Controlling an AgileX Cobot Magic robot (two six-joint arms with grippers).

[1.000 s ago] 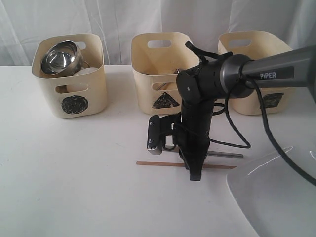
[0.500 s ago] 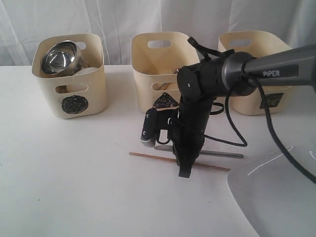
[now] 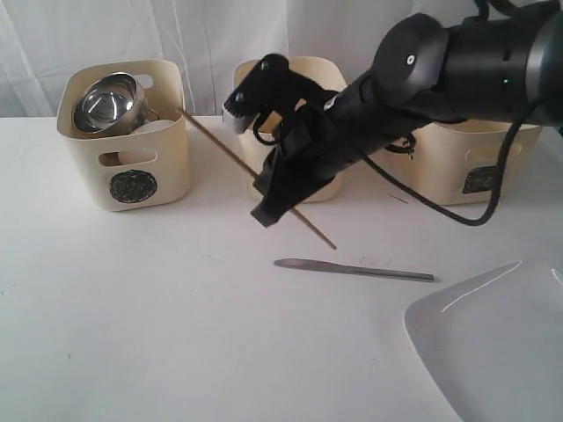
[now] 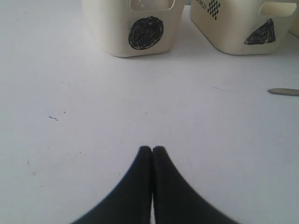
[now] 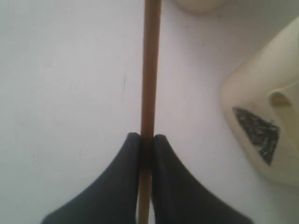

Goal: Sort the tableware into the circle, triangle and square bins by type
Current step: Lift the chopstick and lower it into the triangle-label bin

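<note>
The chopstick slants on a long diagonal in the exterior view. Its upper end is beside the circle bin's rim, and its lower end points down toward the knife. Whether that lower tip touches the table cannot be told.

The right gripper grips it partway along. In the right wrist view the two fingers press against the stick from both sides, with no gap left. The triangle bin sits just beside them.

The left gripper hangs over bare table with its fingers pressed together on nothing, facing the circle bin and the triangle bin.

The knife lies flat on the table, lengthwise left to right, with its blade tip to the left. The plate lies at the near right corner.

The circle bin holds a steel bowl tilted on top of something white. The arm hides the inside of the triangle bin, and the contents of the square bin cannot be seen.
</note>
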